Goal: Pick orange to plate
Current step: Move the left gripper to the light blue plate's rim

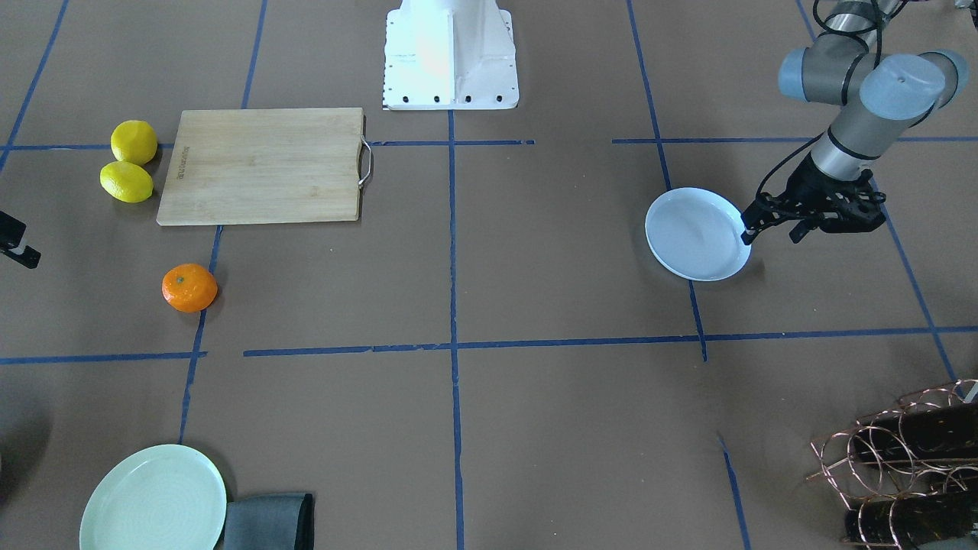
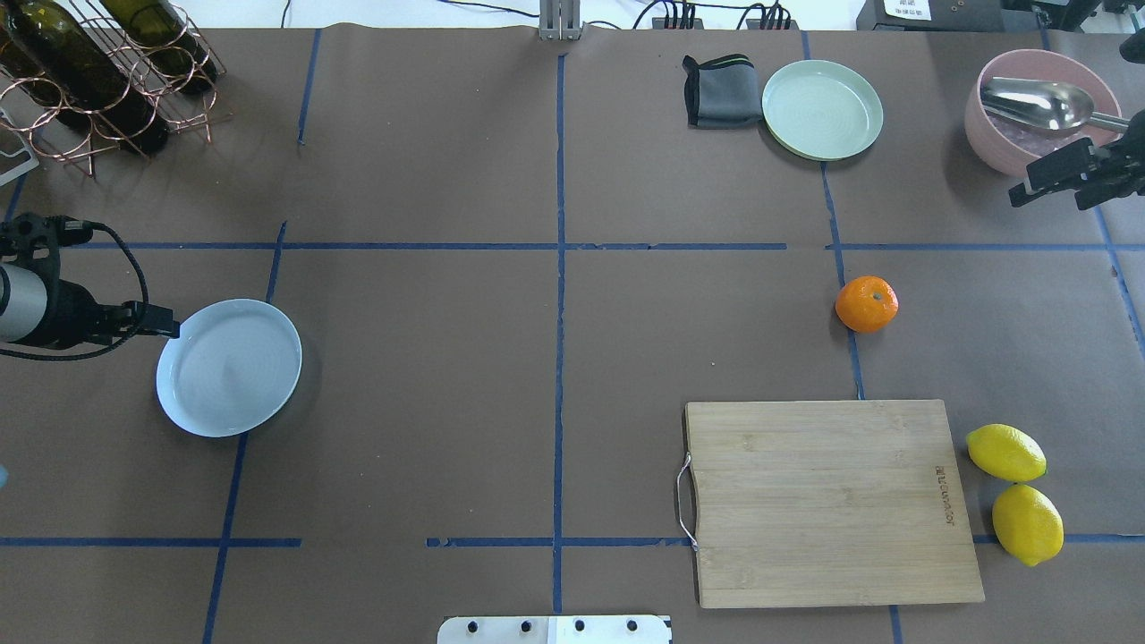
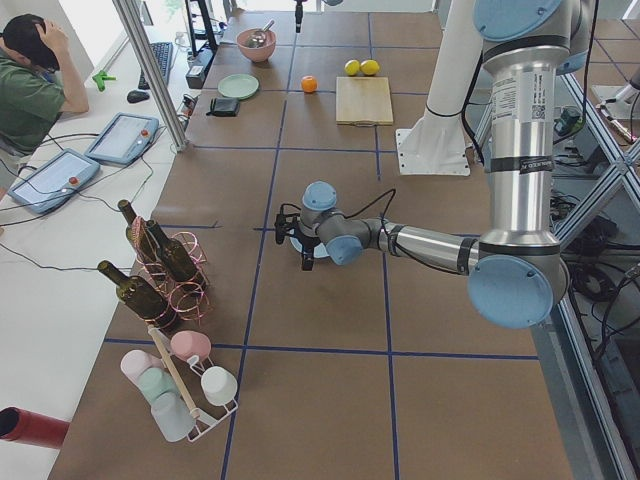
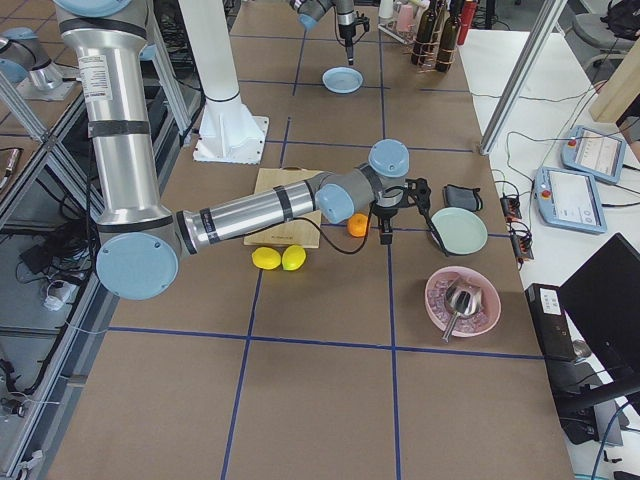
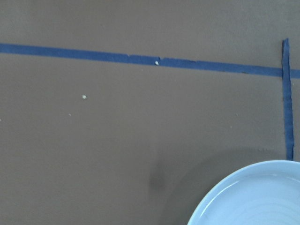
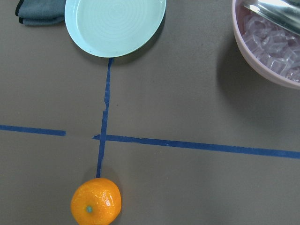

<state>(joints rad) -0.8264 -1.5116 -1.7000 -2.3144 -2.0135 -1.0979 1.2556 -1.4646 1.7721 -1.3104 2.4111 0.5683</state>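
The orange [image 2: 867, 304] sits alone on the brown table, right of centre; it also shows in the front view as the orange [image 1: 189, 288] and low in the right wrist view as the orange [image 6: 96, 202]. My right gripper [image 2: 1051, 197] hangs open above the table, beyond and to the right of the fruit, holding nothing. The pale bluish-white plate [image 2: 229, 367] lies empty on the far left, the same plate [image 1: 697, 234] [image 5: 253, 199]. My left gripper [image 1: 770, 233] points down, open, right beside the plate's outer rim.
A wooden cutting board [image 2: 827, 501] lies near the robot's base, with two lemons [image 2: 1015, 487] at its right end. At the back right are a pale green plate [image 2: 822, 109], a grey cloth [image 2: 720, 89] and a pink bowl [image 2: 993, 134] holding a spoon. A wine rack [image 2: 98, 80] stands back left.
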